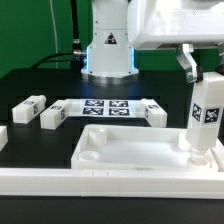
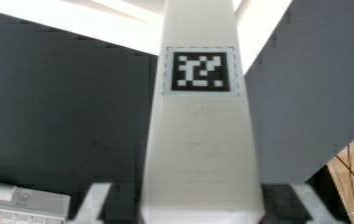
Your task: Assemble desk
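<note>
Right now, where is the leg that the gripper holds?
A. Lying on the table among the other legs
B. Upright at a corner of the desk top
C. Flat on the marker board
B: the leg stands upright, its lower end at the corner of the desk top on the exterior view's right, and the gripper is closed on its upper part.

One desk top (image 1: 120, 152), a rimmed white tray. Four leg blocks: three lying on the bench (image 1: 40, 82), namely one leg block (image 1: 30, 106), another leg block (image 1: 52, 117) and a third leg block (image 1: 153, 113), plus one upright leg block (image 1: 207, 115) (image 2: 200, 130). One marker board (image 1: 105, 107). One gripper (image 1: 200, 78) (image 2: 195, 205). One long low white rail (image 1: 60, 183).
</note>
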Robot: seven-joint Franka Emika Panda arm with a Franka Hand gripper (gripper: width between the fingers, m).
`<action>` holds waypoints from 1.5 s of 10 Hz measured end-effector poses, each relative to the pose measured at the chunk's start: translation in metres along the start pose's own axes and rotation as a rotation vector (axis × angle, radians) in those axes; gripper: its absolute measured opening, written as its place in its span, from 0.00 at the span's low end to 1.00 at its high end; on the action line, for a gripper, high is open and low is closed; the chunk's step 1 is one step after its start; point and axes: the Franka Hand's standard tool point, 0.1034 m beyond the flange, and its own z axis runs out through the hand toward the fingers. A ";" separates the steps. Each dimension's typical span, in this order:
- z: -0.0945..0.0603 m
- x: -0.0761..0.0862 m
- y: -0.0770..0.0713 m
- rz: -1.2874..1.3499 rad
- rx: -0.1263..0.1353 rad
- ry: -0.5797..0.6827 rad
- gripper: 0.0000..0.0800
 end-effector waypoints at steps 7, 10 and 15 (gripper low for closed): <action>0.008 -0.004 -0.001 0.000 0.001 -0.003 0.36; 0.012 -0.008 -0.003 -0.001 0.003 -0.008 0.36; 0.013 -0.009 -0.004 0.001 -0.007 0.041 0.36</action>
